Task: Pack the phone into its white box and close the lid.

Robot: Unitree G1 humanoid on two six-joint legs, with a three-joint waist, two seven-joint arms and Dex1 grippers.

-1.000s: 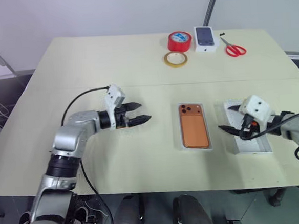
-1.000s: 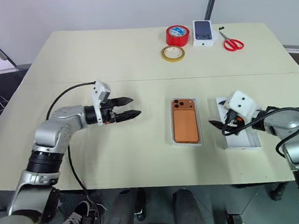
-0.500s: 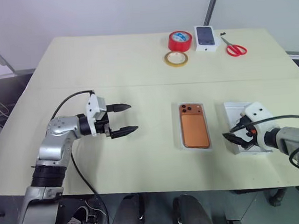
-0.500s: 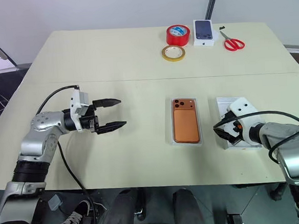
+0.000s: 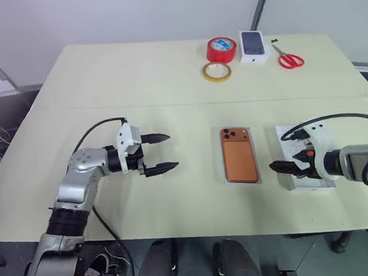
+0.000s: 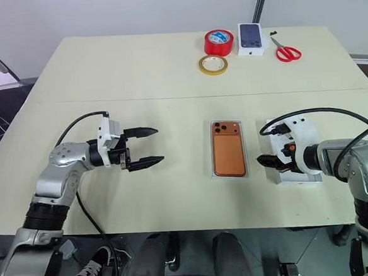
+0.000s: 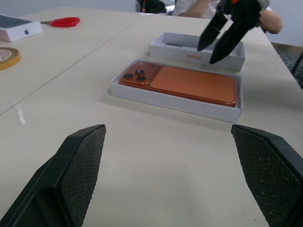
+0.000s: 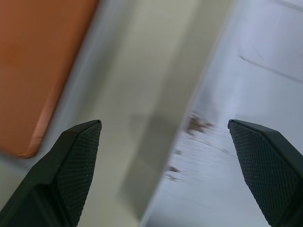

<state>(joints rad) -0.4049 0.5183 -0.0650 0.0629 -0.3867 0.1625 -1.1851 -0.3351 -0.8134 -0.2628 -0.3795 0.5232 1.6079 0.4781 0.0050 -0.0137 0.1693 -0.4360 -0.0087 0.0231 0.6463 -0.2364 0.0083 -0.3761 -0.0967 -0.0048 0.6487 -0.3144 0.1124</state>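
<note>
The orange phone [image 5: 239, 154] lies back up inside the shallow white box [image 5: 240, 182] at the table's centre. Just right of it sits the white lid [image 5: 308, 181], open side up. My right gripper [image 5: 282, 167] is open and hovers low over the lid's left wall, its fingers pointing toward the box. In the right wrist view the phone [image 8: 38, 71] shows beside one finger and the lid [image 8: 246, 94] beside the other. My left gripper [image 5: 171, 151] is open and empty above bare table left of the box, pointing at it.
At the table's far edge stand a red tape roll [image 5: 221, 49], a yellow tape ring [image 5: 216, 72], a small white box printed with a dark phone [image 5: 254, 46] and red scissors [image 5: 289, 60]. A person [image 7: 199, 7] sits beyond the table.
My right gripper has rolled over and sunk toward the near left part of the lid. My left gripper has rolled and drawn slightly back. Phone, box and lid have not moved.
</note>
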